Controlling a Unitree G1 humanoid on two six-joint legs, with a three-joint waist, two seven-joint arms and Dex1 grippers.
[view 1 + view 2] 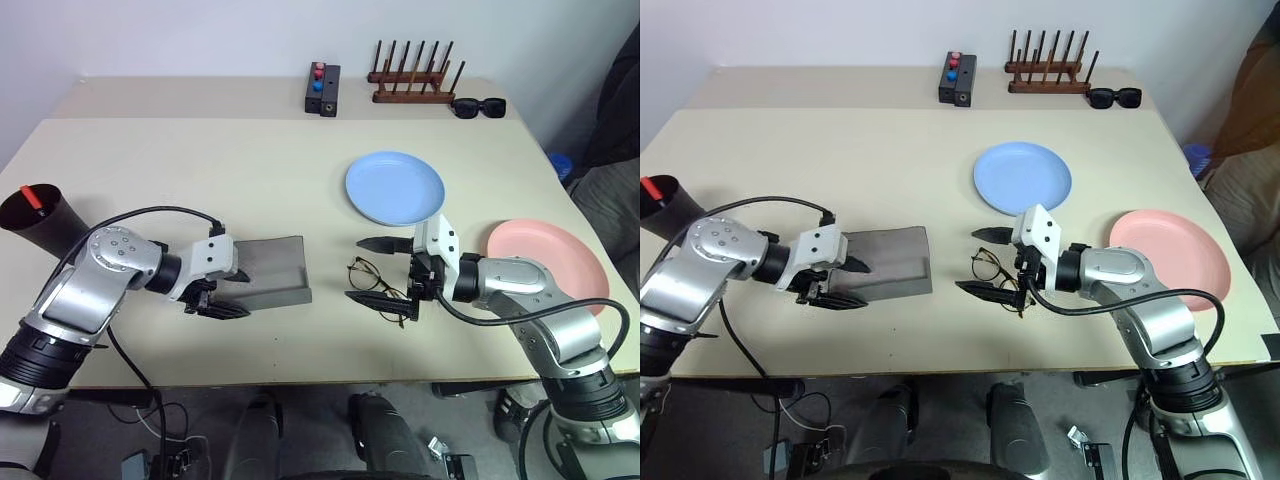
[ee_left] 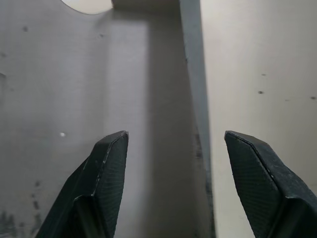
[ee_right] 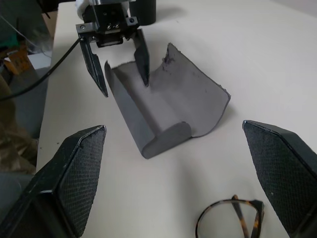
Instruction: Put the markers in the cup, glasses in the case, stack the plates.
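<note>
Glasses [image 1: 377, 285], thin-framed with rounded lenses, lie on the beige table [image 1: 200, 170] near its front edge, just in front of the light blue plate [image 1: 395, 187]. The right gripper [image 1: 378, 270] reaches in from the right at them with its two black fingers spread wide, one finger behind the frame and one in front of it, and nothing held; whether a fingertip touches the frame cannot be told. To the left of the glasses, a little apart, the grey case [image 1: 268, 271] lies open, its curved lid standing up behind the trough. The left gripper [image 3: 120, 62] is at the case's left end with its fingers parted; in the right wrist view one finger is inside the open case and the other outside its near wall, and they do not pinch the wall. The pink plate [image 1: 548, 265] lies by the table's right edge, apart from the blue one. The black cup [image 1: 38, 218] is at the far left edge, standing upright, with a red-ended marker [image 1: 33, 196] showing in its mouth. Along the back of the table are a small black box with red and blue buttons [image 1: 322, 87], a wooden rack [image 1: 417, 75] and black sunglasses [image 1: 478, 106].
</note>
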